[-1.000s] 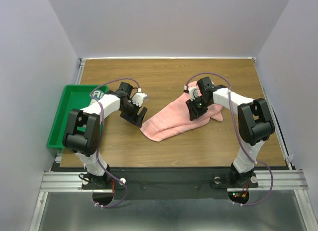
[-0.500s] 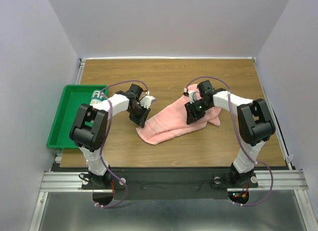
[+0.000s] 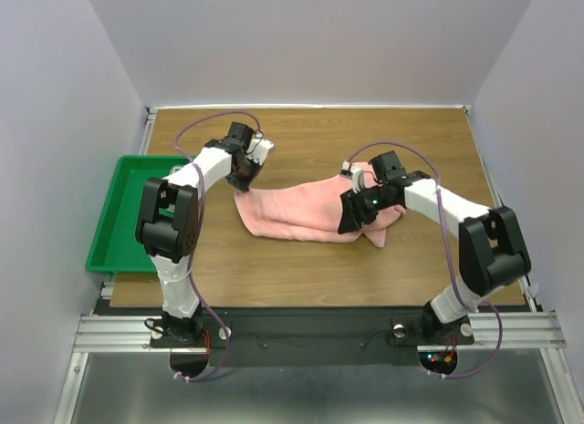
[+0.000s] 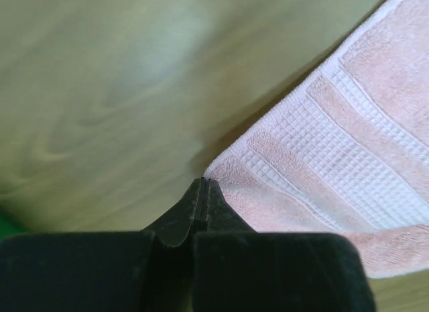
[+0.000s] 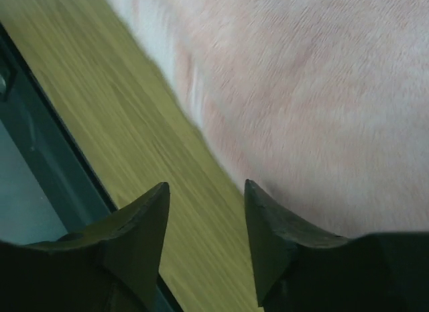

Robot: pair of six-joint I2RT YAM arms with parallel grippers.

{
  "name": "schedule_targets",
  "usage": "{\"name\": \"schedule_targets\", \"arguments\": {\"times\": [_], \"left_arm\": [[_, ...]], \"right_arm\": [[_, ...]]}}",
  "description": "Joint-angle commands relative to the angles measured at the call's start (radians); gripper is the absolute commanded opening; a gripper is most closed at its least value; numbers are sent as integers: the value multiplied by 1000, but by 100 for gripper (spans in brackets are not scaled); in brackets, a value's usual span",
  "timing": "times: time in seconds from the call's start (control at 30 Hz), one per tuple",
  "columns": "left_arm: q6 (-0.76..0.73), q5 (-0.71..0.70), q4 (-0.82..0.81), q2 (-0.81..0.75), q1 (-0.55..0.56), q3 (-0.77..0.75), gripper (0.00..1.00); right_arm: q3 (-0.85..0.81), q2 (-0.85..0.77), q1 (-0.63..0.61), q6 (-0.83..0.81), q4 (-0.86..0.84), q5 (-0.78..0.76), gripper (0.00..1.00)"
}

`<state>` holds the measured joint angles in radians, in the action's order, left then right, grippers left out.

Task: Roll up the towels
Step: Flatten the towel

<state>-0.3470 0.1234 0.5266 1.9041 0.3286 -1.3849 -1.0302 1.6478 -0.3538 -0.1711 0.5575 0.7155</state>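
Note:
A salmon-pink towel lies stretched across the middle of the wooden table, bunched at its right end. My left gripper is at the towel's far left corner. The left wrist view shows that gripper shut, pinching the tip of the towel's ribbed hem. My right gripper hovers over the right part of the towel near its front edge. In the right wrist view this gripper is open, with bare wood between the fingers and the towel under the right finger.
A green tray sits at the table's left edge, beside the left arm. The table's dark front edge shows close to the right gripper in the right wrist view.
The left gripper closed on the towel's left corner and moved back, pulling the towel out longer. The right gripper slid toward the front along the towel and opened wider.

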Motion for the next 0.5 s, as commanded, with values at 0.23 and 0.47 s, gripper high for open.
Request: {"name": "schedule_targets", "arguments": {"times": [0.23, 0.47], "left_arm": [[-84, -157, -31, 55, -17, -123, 0], [-89, -172, -31, 73, -22, -157, 0]], "right_arm": [[-131, -175, 283, -91, 9, -182, 70], [-318, 35, 438, -117, 19, -241, 71]]}}
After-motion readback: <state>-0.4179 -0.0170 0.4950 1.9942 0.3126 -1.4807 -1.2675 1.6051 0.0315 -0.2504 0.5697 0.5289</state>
